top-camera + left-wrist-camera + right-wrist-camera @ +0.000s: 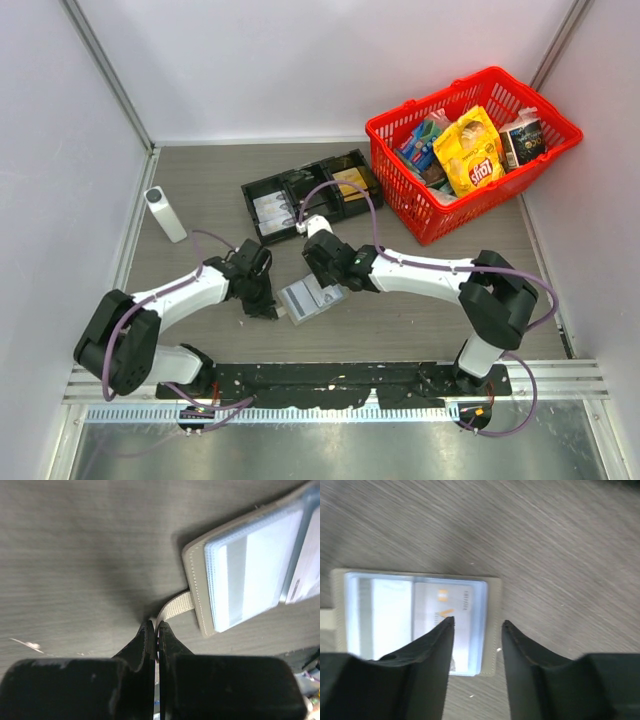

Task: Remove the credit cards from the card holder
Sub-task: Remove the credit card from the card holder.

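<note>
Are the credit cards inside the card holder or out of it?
Inside: the credit cards lie under the clear pockets of the card holder, within its grey rim.

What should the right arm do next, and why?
Probably lower the right gripper and pinch the credit card by its edge: its jaws stand open above the card holder, the card sits pocketed, and the left gripper is shut on the strap.
</note>
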Action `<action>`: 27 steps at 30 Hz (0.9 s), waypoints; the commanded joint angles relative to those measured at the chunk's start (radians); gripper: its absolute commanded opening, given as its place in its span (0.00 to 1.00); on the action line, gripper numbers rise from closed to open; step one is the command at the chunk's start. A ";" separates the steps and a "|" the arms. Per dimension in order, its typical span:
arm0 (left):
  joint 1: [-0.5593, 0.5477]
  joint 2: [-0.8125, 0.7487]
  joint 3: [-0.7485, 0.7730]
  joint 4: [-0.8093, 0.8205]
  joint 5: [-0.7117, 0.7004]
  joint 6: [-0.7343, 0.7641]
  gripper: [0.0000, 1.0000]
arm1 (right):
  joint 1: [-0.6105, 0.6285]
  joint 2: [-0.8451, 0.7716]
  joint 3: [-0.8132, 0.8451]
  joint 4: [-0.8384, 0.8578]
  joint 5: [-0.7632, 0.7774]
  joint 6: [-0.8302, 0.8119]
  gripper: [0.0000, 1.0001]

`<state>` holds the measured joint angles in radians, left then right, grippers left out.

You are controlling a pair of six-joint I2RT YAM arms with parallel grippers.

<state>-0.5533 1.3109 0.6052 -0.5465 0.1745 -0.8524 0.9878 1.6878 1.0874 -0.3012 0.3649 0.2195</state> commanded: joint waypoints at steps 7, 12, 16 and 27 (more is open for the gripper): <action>0.047 0.109 0.274 -0.087 -0.159 0.125 0.20 | -0.109 -0.092 -0.125 0.221 -0.282 0.136 0.31; 0.046 0.080 0.358 -0.162 -0.243 0.119 0.39 | -0.149 -0.097 -0.182 0.270 -0.343 0.169 0.25; 0.043 0.022 0.390 -0.179 -0.238 0.092 0.45 | -0.173 -0.099 -0.222 0.295 -0.400 0.185 0.21; -0.034 0.010 0.343 0.021 -0.014 -0.065 0.45 | -0.192 -0.094 -0.267 0.344 -0.423 0.192 0.14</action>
<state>-0.5575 1.3128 0.9695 -0.6617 0.0410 -0.8341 0.8028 1.6276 0.8314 -0.0105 -0.0402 0.3996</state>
